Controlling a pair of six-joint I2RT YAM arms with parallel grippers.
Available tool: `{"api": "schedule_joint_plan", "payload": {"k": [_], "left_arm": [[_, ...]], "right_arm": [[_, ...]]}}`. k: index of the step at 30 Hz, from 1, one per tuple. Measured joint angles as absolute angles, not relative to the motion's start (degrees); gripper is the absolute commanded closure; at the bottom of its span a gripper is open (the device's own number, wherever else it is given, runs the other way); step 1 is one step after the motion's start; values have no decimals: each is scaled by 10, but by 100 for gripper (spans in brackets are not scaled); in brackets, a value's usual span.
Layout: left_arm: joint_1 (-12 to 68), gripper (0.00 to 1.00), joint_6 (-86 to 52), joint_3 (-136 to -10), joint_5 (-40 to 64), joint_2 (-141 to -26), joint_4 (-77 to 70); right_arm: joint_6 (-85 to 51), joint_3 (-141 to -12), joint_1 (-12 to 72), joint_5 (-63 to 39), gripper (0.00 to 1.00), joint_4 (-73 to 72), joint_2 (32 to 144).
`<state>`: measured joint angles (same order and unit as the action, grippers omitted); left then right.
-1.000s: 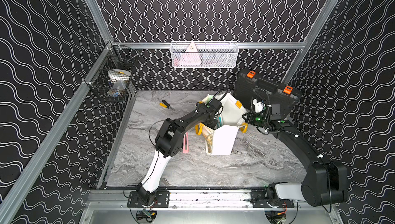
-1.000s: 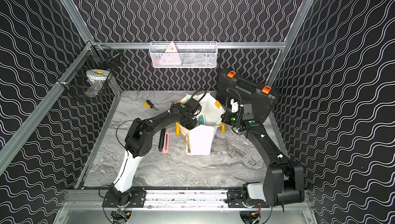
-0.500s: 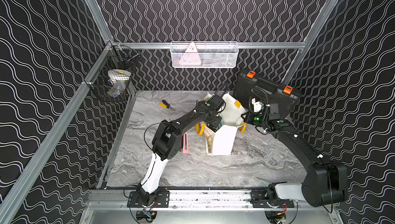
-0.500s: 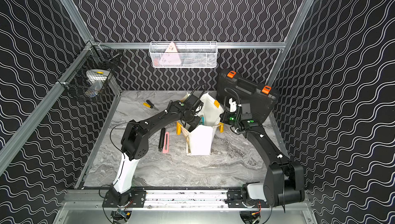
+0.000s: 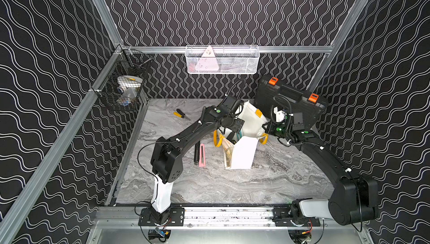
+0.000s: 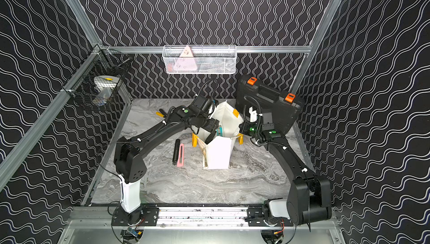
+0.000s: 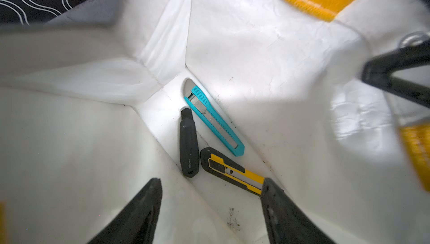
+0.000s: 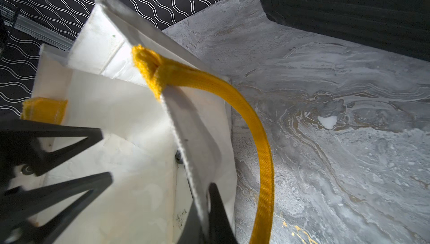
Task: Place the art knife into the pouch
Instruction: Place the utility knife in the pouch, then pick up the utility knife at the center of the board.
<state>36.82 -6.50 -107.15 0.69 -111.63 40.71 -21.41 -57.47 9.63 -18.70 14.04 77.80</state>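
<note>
Art knife (image 7: 214,117), teal, on the pouch (image 7: 256,45) floor beside a black cutter (image 7: 188,147) and a yellow cutter (image 7: 232,170), left gripper (image 7: 210,181) spread empty above them, right gripper (image 8: 203,205) clamped on the pouch rim.

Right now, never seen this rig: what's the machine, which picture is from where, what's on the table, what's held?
Two robot arms stand at the near edge of a marble table, each ending in a two-finger gripper. Both top views look down on the cell; each wrist view rides on one arm. The right gripper is shut on the rim of the white pouch, holding it open. The left gripper is open inside the pouch, holding nothing. At the pouch's bottom lie a teal cutter, a black cutter and a yellow-and-black cutter. On the table lie a pink cutter and a slim black tool beside the pouch, a screwdriver farther back; a black case stands behind.
</note>
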Motion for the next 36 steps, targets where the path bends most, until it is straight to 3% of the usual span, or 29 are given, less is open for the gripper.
{"api": "schedule_joint_plan", "payload": {"k": [12,19,27,36], "left_arm": [[368,26,-83,-1053,23,-985,356],[357,27,-102,-1018,-76,-900,377],[332,26,-154,-894,-190,-781,420],[288,26,-207,-763,-223,-761,433]], "right_arm": [[-214,-571,97,-185,100,138,778],[-214,-562,97,-183,100,126,780],[-214,-559,97,-185,100,117,787],[-214,-554,97,-185,100,110,788]]}}
